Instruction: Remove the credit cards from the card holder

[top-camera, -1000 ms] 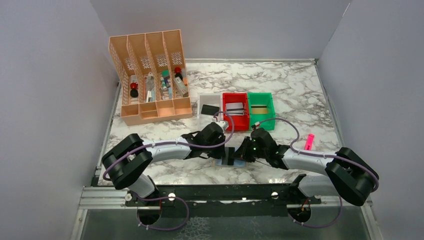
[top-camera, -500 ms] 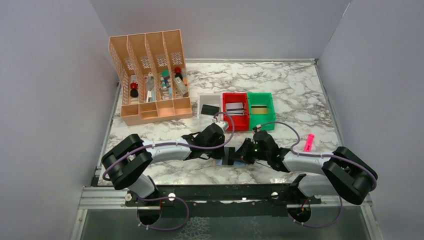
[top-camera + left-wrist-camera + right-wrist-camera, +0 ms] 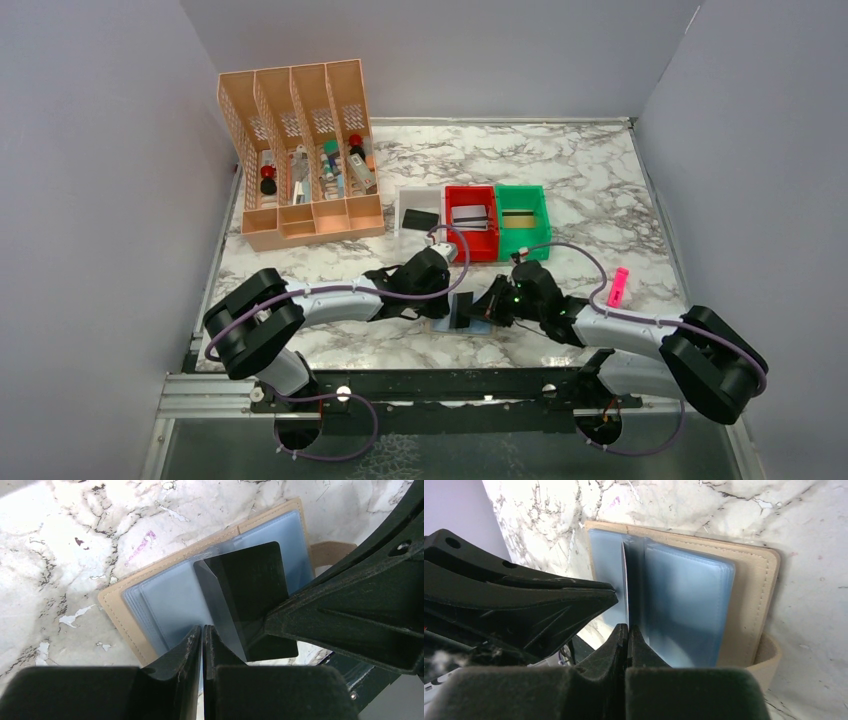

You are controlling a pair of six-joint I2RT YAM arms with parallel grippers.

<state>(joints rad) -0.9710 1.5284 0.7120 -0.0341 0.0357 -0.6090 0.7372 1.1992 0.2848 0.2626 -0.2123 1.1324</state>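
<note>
- The left gripper (image 3: 202,632) pinches, nearly closed, the open card holder (image 3: 120,612) by a clear sleeve.
- The right gripper (image 3: 627,630) is clamped tight on the upright black card (image 3: 250,595).

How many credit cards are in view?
At least 5: black card in the white bin, overlapping silver-grey cards in the red bin, striped card in the green bin, second black card upright at the card holder. Its sleeves may hide more.

On your marble worktop (image 3: 600,180): orange organizer (image 3: 300,160) far left, white bin (image 3: 418,191), red bin (image 3: 470,189) and green bin (image 3: 521,188) in a row, pink marker (image 3: 618,285) right.
</note>
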